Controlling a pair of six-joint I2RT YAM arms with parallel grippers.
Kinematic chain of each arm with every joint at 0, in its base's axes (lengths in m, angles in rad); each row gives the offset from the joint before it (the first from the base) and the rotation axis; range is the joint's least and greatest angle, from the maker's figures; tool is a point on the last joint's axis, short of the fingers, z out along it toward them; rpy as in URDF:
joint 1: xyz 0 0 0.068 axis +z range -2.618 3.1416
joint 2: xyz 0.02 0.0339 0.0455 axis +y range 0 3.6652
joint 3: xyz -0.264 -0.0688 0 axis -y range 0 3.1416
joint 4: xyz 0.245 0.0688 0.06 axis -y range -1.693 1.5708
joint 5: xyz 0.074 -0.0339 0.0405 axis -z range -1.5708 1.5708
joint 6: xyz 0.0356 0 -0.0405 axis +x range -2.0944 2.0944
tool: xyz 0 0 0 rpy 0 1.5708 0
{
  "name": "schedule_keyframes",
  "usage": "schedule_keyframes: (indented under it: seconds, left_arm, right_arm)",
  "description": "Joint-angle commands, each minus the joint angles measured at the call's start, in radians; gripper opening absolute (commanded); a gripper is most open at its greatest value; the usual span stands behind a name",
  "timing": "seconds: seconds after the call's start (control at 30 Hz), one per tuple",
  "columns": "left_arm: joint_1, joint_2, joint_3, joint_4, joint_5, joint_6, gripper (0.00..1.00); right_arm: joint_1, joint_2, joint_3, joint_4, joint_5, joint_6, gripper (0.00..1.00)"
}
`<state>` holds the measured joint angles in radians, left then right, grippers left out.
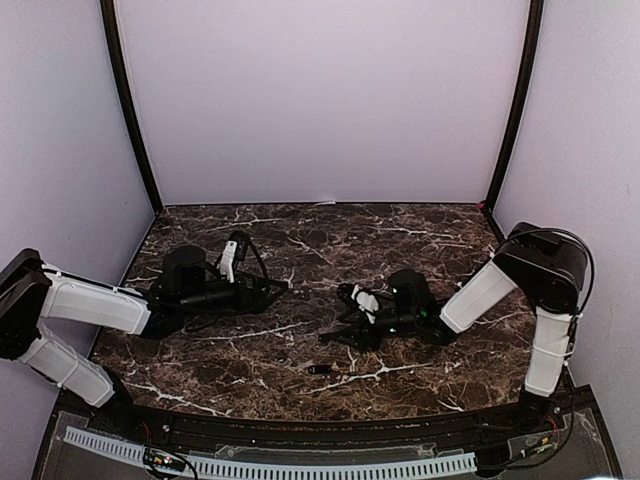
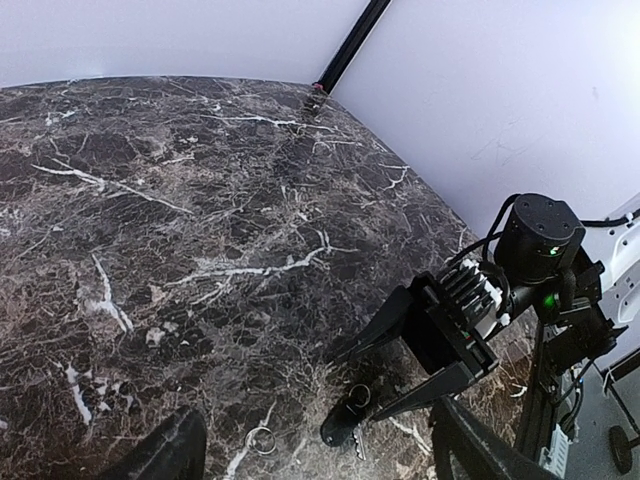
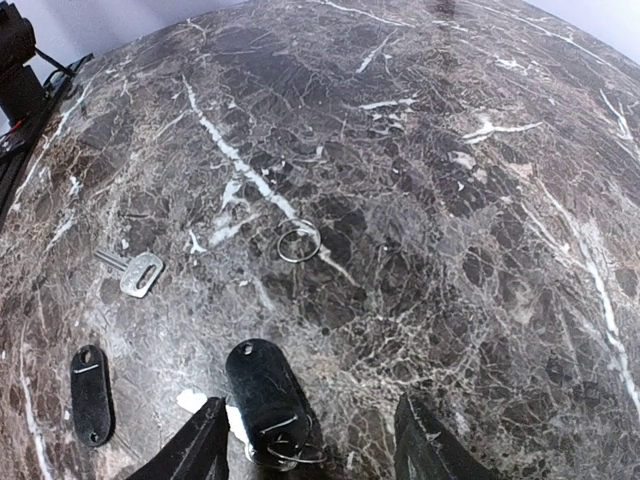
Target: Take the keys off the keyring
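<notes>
- From above: shows left claw [image 1: 278, 290] and right claw [image 1: 335, 315] spread wide, empty; black tag [image 1: 320, 369] on tabletop [image 1: 220, 365].
- Left wrist: shows loose keyring [image 2: 262, 440] near black fob [image 2: 343, 422].
- Right wrist: shows silver key [image 3: 135, 272] apart from keyring; fob between open fingers [image 3: 205, 445].

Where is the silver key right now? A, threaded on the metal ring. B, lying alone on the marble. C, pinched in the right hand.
B: the silver key lies flat on the marble table, apart from the loose ring, and the open right hand is not touching it.
</notes>
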<state>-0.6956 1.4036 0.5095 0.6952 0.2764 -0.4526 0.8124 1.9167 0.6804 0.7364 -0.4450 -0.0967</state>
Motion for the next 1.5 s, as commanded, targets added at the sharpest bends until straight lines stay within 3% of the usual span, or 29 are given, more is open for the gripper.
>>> schedule_keyframes:
  seconds: [0.0,0.2,0.33,0.47,0.6,0.63,0.8,1.13,1.3,1.47]
  left_arm:
    - [0.005,-0.046,-0.027,0.015,-0.003,-0.003,0.8]
    - [0.005,-0.039,-0.031,0.015,-0.001,-0.001,0.8]
    - [0.005,-0.032,-0.028,0.026,0.006,-0.001,0.8]
    - [0.005,-0.026,-0.017,0.022,0.01,0.007,0.8]
    - [0.005,-0.029,-0.006,0.008,0.011,0.018,0.8]
    - [0.005,-0.03,-0.007,0.006,0.009,0.02,0.8]
    - [0.006,-0.042,-0.011,0.006,0.003,0.023,0.8]
    - [0.007,-0.088,-0.029,0.043,0.074,0.038,0.8]
    - [0.007,-0.062,0.0,0.08,0.234,0.058,0.8]
    - [0.003,0.042,0.092,0.121,0.418,-0.033,0.79]
  right_arm:
    - [-0.005,0.028,0.0,0.016,-0.049,-0.1,0.55]
    - [-0.004,0.038,-0.002,-0.01,-0.104,-0.081,0.51]
    - [-0.004,0.029,-0.033,-0.019,-0.055,-0.082,0.47]
    - [-0.002,0.045,-0.035,-0.028,0.006,-0.085,0.33]
    - [0.007,0.041,-0.032,-0.019,0.052,-0.081,0.03]
    - [0.008,0.034,-0.034,-0.016,0.05,-0.078,0.0]
    - [0.005,-0.023,-0.04,0.021,-0.023,-0.013,0.0]
    - [0.004,-0.142,-0.066,0.252,-0.161,0.246,0.0]
    - [0.005,-0.227,-0.047,0.193,-0.19,0.249,0.0]
    - [0.005,-0.357,-0.024,0.094,-0.211,0.208,0.0]
